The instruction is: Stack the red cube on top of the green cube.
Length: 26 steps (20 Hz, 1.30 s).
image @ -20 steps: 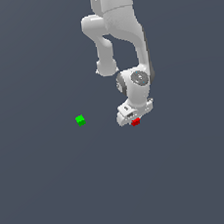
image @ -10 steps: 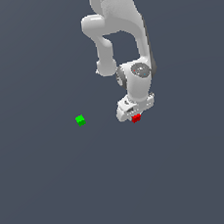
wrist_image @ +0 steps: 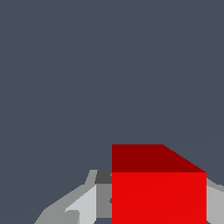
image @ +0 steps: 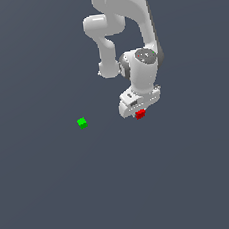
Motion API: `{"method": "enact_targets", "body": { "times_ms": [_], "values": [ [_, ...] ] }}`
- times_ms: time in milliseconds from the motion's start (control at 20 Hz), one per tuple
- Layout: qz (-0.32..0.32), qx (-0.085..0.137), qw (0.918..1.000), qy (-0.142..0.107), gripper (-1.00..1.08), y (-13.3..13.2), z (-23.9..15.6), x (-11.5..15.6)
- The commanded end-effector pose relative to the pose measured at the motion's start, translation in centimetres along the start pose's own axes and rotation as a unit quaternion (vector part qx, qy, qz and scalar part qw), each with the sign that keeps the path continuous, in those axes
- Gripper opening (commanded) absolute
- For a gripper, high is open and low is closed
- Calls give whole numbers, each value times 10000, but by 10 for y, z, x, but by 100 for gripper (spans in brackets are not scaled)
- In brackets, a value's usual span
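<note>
The dark grey desk (image: 55, 193) fills both views and carries nothing else that shows besides the two cubes and the robot. The white arm (image: 127, 29) comes down from the far edge of the exterior view, folds at its elbow and ends in a wrist turned down toward the desk, right of centre. Below that wrist sits the tool (image: 139, 111), and the red cube (image: 140, 114) peeks out at its lower tip. In the wrist view the red cube (wrist_image: 158, 188) fills the space between the pale fingers (wrist_image: 81, 205), which stand on either side of it with no gap to be seen, so the tool looks narrowed onto the cube and holding it. Whether the cube rests on the desk or hangs a little above it cannot be told for sure from these views. The green cube (image: 82, 122) sits alone on the desk toward the exterior view's left of the tool, well apart from it and at about the same depth in the scene. That sideways gap is what the coming move depends on: I judge that the held cube must travel leftward across the desk and arrive above the green one before being lowered squarely onto its top face.
</note>
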<state>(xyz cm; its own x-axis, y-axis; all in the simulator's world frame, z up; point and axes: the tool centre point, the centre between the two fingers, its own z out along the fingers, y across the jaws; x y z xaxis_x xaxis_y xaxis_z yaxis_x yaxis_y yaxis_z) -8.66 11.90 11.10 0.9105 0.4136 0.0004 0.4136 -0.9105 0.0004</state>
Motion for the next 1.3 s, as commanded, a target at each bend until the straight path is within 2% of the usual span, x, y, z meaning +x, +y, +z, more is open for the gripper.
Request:
{"method": "enact_targets", "body": {
  "times_ms": [0, 400, 650, 950, 1250],
  "values": [
    [0, 1, 10000, -3, -100, 0, -7, 0],
    [2, 3, 10000, -2, -100, 1, -9, 1],
    [2, 3, 10000, -2, -100, 11, -7, -6],
    [2, 3, 10000, -2, -100, 42, 1, -27],
    [5, 1, 10000, -1, -100, 92, 12, -61]
  ]
}}
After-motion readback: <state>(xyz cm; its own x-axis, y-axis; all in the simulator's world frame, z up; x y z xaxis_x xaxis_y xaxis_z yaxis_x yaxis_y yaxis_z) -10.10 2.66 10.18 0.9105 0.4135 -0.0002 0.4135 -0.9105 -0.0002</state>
